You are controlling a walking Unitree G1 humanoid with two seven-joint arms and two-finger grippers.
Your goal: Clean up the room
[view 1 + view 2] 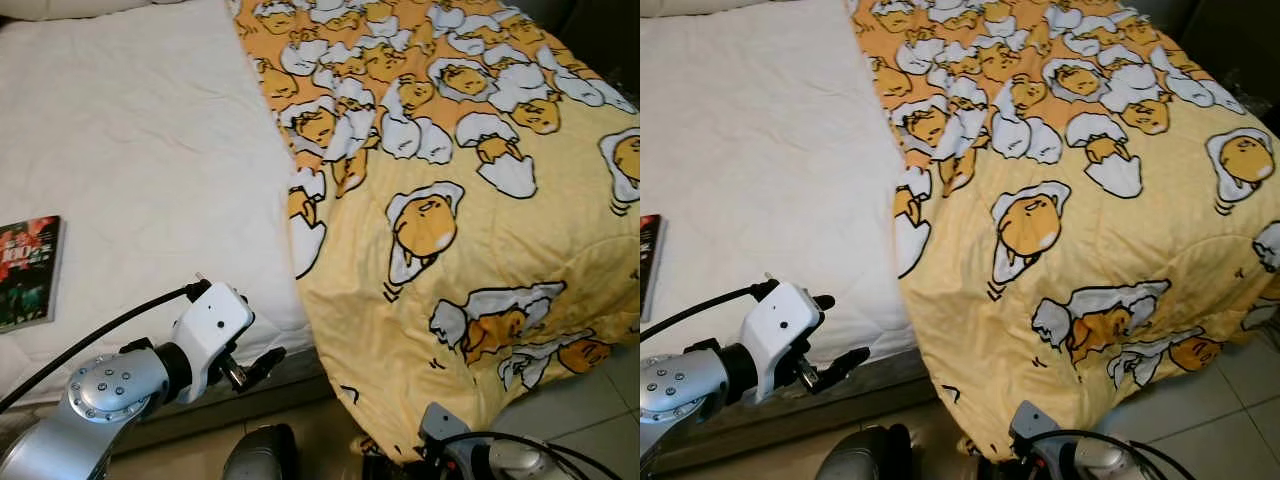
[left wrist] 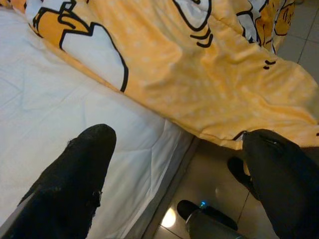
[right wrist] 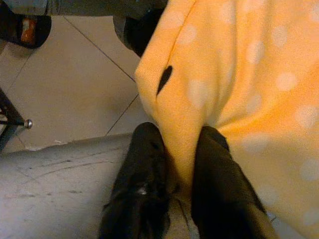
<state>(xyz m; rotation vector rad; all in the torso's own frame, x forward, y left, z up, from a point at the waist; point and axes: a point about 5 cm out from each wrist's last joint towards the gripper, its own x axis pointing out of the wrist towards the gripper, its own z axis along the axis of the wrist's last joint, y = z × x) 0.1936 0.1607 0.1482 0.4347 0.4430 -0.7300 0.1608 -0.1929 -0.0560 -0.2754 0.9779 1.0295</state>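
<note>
Yellow fabric printed with cartoon eggs, white shells and orange yolk figures outlined in black, makes up the blanket (image 1: pixel 470 180). It covers the right half of the bed and spills over the foot edge toward the tiled floor (image 1: pixel 590 410), fairly flat near the top and more wrinkled lower down. Up close, the cloth shows pale polka dots on a deeper orange-yellow ground.

White quilted mattress (image 1: pixel 130 150) lies bare on the left half, and a book (image 1: pixel 30 272) with a dark green and red cover rests flat near its left edge.

The right gripper (image 3: pixel 179 164) is low at the hanging corner of the blanket, its two black fingers (image 3: pixel 142 174) pinched narrowly on a fold of the cloth just above the floor.

The left gripper (image 2: pixel 179 164) hovers at the foot edge of the mattress, just beside the blanket's border, its fingers (image 2: pixel 75 179) spread wide with nothing between them. Below it a dark rounded part of the robot shows over the tiles.
</note>
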